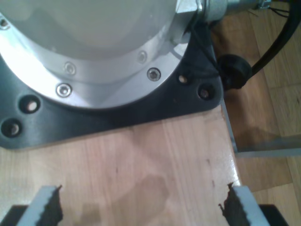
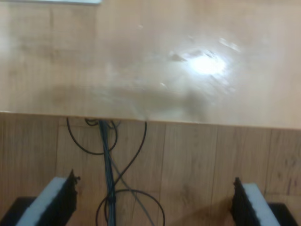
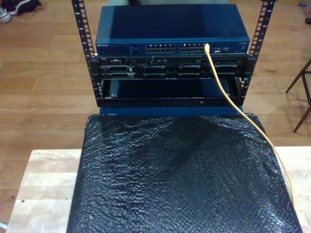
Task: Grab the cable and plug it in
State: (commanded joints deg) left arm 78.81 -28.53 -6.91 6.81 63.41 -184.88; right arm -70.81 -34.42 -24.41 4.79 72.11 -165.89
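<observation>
My first gripper (image 1: 141, 205) hangs with jaws apart over the wooden table (image 1: 155, 155), beside an arm's base plate (image 1: 117, 115). My second gripper (image 2: 155, 200) is spread wide and empty too. The cable (image 3: 233, 104), already seated in the network switch (image 3: 172, 35), trails across the black mat (image 3: 180, 174). It looks light and floppy; best pinched just behind its plug.

The cable (image 3: 241, 112) is a long, thin yellow-orange line; its far end sits plugged into a port on the front of the blue network switch (image 3: 170, 29), toward the exterior view's right. From there it slopes down across the rack's front; it then trails along the black bubbled sheet (image 3: 180, 179), curving toward the exterior view's lower right corner.
</observation>
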